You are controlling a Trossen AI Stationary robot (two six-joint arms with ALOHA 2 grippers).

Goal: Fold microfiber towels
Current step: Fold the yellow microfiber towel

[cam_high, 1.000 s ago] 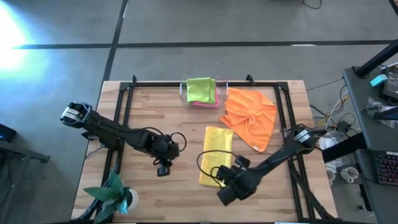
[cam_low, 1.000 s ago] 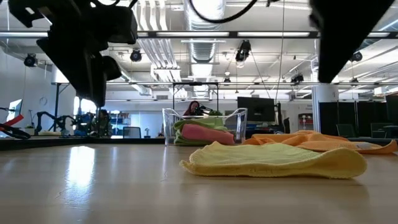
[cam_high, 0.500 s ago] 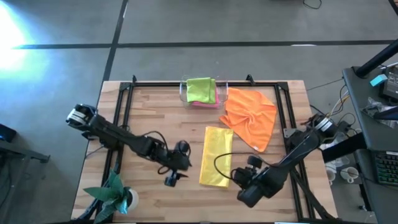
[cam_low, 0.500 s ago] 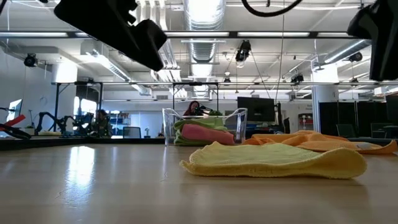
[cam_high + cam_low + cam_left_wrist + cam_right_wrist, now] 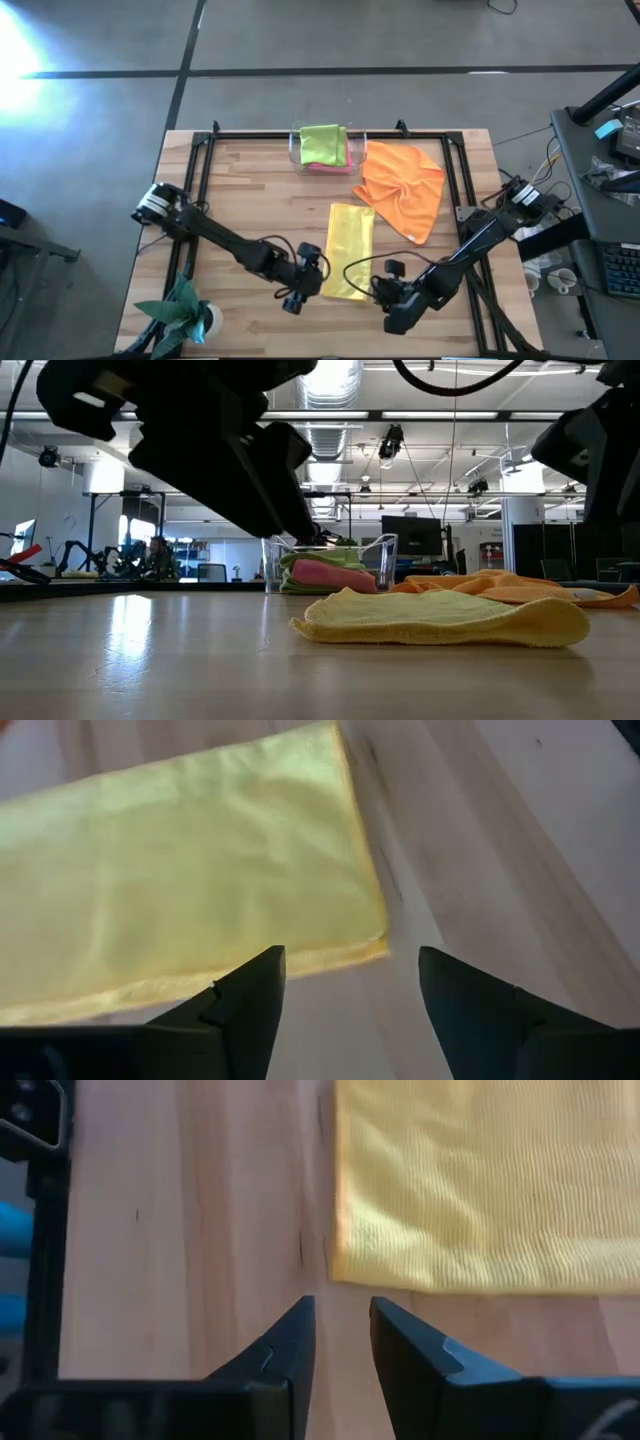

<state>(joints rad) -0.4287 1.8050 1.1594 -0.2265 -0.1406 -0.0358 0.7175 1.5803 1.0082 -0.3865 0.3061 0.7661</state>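
yellow towel [image 5: 349,250]: ribbed microfiber, folded rectangle | table [image 5: 250,190]: pale wood planks

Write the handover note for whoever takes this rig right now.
Left gripper: open, empty, at the near left corner of the yellow towel.
Right gripper: jaws slightly apart, empty, at that towel's near right corner.
Yellow towel lies flat on the table, folded into a long strip.
Orange towel lies crumpled and unfolded, beside the clear tray.
Done: a green towel over a pink towel, folded in the tray.
Left: finish the yellow towel, then fold the orange.
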